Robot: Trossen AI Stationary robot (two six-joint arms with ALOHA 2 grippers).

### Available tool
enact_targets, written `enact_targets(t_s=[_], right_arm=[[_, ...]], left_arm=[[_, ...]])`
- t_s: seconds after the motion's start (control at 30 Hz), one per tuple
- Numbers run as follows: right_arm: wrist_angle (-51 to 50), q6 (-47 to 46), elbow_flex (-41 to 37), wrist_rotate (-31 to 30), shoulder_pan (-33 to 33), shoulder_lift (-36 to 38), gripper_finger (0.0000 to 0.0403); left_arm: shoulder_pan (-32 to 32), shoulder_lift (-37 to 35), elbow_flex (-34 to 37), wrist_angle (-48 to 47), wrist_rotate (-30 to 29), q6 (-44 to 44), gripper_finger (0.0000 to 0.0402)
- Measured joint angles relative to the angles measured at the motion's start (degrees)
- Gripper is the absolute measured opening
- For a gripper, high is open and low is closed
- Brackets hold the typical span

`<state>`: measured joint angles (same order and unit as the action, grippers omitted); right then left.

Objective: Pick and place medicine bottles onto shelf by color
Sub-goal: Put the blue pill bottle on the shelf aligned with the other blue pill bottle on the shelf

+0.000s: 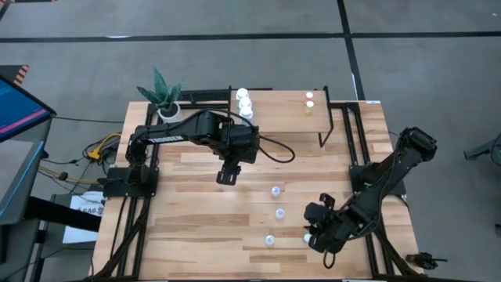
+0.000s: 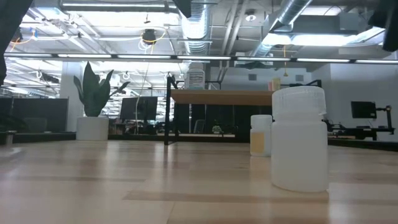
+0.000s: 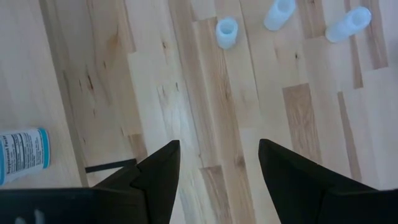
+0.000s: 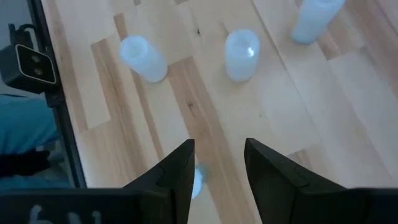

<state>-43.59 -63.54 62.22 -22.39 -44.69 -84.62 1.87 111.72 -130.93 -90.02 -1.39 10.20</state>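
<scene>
Wooden worktop [image 1: 196, 235] carries a shelf [image 1: 274, 110] holding three white bottles [image 1: 245, 103] and two small capped ones [image 1: 309, 103]. Three pale translucent bottles [image 1: 275, 213] stand midway; these look light, rigid, slippery, best pinched round the body. Left gripper [image 1: 227, 174] hovers spread, empty; right gripper [image 1: 317, 235] holds a small pale bottle.

Small pale bottle [image 1: 307, 235] half hidden in the right arm's black gripper [image 1: 315, 236], blue-labelled white bottle [image 3: 22, 154] cut by the left wrist picture's edge, caps on the raised light-wood shelf [image 1: 282, 117] too small to tell apart.
</scene>
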Motion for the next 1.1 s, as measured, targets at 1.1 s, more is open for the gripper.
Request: enact_targets(t_s=[1.1], right_arm=[[0.6,9.7,0.0,7.5,2.3,0.0,0.0163]], left_arm=[[0.0,0.0,0.0,3.3,-1.2,-2.6,0.0206]])
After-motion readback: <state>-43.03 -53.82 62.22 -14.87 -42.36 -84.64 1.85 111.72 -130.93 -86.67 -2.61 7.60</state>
